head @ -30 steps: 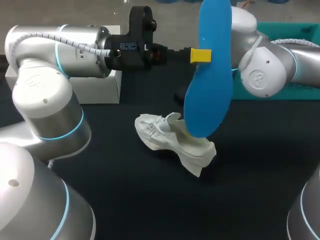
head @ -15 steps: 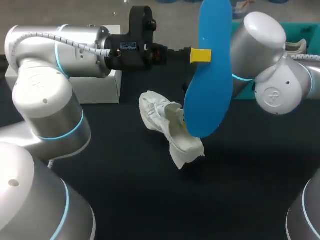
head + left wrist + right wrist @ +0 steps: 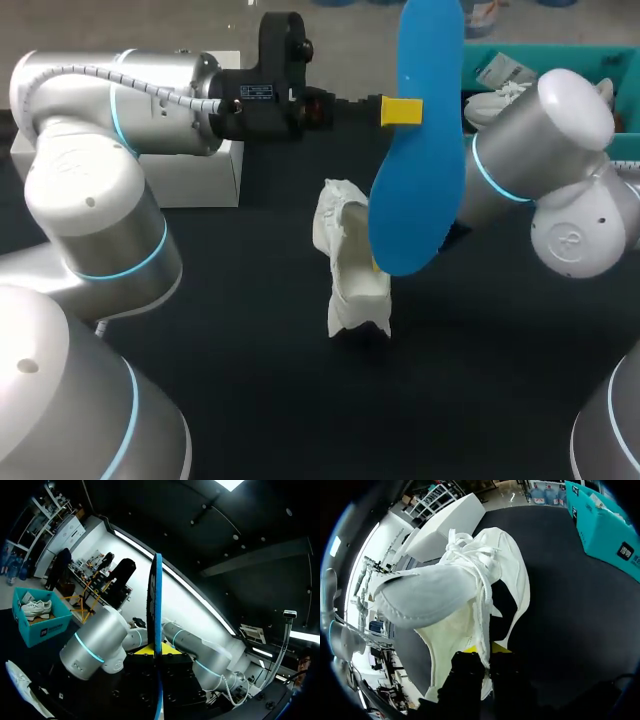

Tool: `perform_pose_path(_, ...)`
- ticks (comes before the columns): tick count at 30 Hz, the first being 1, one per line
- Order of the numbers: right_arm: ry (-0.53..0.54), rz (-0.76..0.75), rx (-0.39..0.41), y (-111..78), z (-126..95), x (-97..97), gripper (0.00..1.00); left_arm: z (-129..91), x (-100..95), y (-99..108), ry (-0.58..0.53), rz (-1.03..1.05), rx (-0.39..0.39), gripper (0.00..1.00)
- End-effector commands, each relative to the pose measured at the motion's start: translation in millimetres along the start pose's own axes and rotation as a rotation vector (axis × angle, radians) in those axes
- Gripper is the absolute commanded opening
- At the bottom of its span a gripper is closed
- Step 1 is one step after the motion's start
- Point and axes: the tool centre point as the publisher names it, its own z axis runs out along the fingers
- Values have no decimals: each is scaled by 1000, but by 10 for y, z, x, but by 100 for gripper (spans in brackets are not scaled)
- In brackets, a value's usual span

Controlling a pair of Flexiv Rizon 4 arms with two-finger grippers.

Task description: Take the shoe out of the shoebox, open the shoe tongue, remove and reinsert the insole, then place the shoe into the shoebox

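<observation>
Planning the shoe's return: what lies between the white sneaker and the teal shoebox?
Only bare black tabletop, seen in the right wrist view; in the head view my right arm spans that stretch.

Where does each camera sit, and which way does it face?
Head view: above and behind the robot, looking down on the table; both arms show.
Left wrist view: on the left arm, facing along the left gripper, shut on the edge-on insole.
Right wrist view: on the right arm, facing along the right gripper, shut on the shoe.
Both wrist views share the teal shoebox.
</observation>
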Motion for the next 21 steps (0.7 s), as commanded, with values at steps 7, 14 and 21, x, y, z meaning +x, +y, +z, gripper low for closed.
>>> perform_pose_path(7,-7,162,71,-54,218,-6,0,10,-6,1,1,1,1,0)
perform_pose_path(14,-50,176,94,-60,275,-83,0,10,-6,1,1,1,1,0)
perform_pose_path(21,-73,192,107,-92,297,-179,0,10,-6,1,1,1,1,0)
